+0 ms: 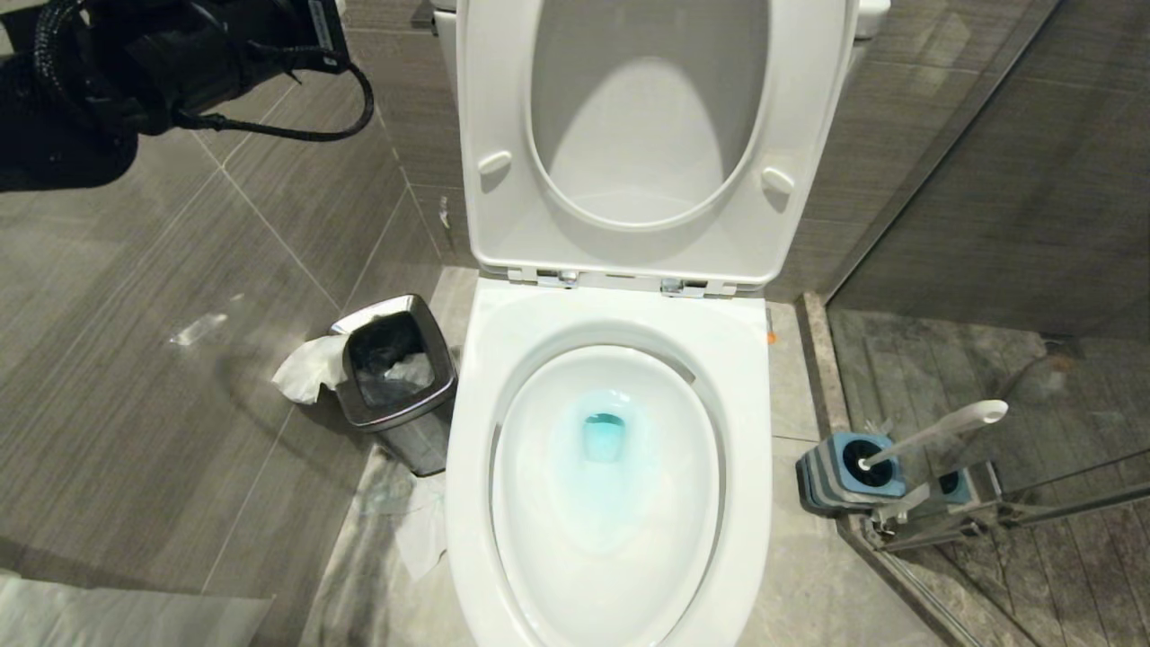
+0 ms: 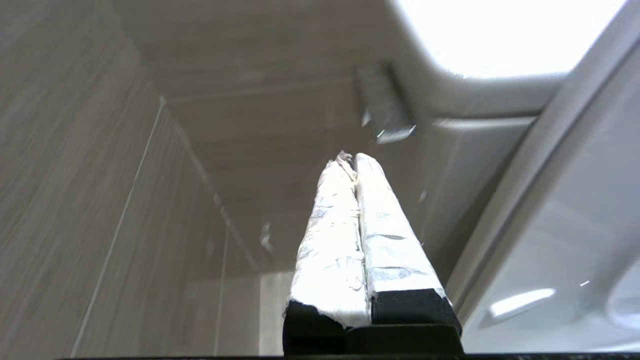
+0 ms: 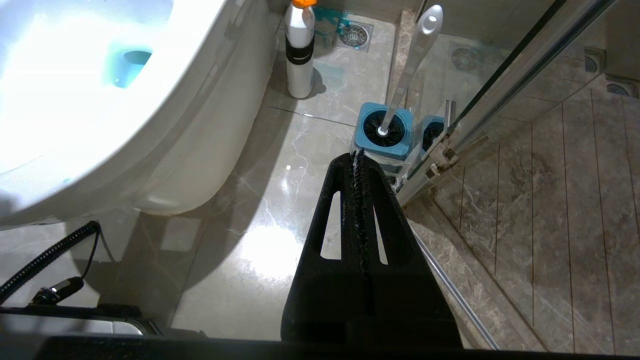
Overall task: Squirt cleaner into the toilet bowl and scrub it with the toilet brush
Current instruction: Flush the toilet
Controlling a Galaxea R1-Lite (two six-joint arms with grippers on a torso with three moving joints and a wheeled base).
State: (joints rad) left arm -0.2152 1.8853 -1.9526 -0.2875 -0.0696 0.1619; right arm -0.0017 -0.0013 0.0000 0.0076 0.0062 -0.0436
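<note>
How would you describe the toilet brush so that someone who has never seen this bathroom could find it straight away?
Start at the white toilet bowl and look to the floor on its right, by the glass shower door. The toilet brush stands in a blue-topped holder there. Its long white handle leans out, unlike the upright orange-capped bottle nearby.

Grey wood-grain wall tiles [image 1: 135,377], marbled floor [image 3: 310,140], glass shower screen [image 1: 1033,180], floor drain [image 3: 354,35]

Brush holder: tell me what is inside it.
The blue-topped brush holder holds the toilet brush: its white handle leans out of the top, and dark bristles fill the opening. The rest of the head and the holder's bottom are covered.
</note>
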